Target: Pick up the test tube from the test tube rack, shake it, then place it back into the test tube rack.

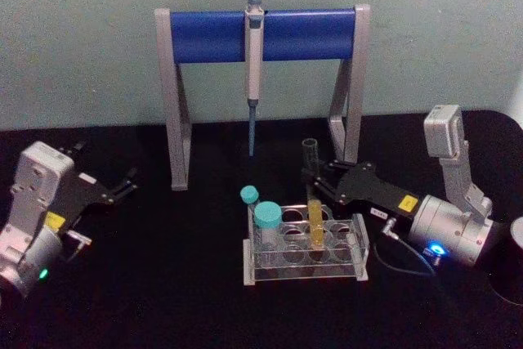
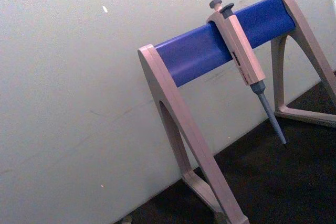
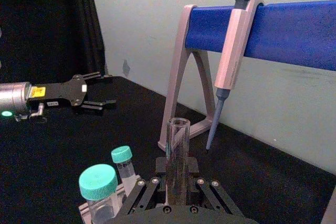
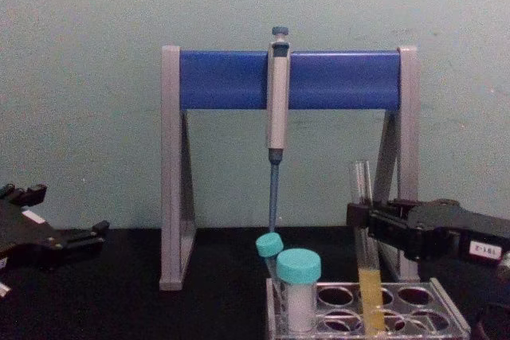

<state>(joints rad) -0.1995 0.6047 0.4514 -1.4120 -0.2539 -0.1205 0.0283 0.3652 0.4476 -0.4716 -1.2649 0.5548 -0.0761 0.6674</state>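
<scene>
Holding tube (image 4: 362, 185) in closed right gripper (image 1: 313, 179), seated in rack (image 1: 304, 277); probably about to release it. Parked aside with left gripper (image 1: 127, 184) open.

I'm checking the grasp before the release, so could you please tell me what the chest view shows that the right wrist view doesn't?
Chest view: the yellow-orange liquid low in the test tube, whose foot stands in the test tube rack. Right wrist view: the tube's open mouth and a dark curtain. Both: the right gripper shut on the tube, the open left gripper, the pipette, the teal-capped vials.
</scene>
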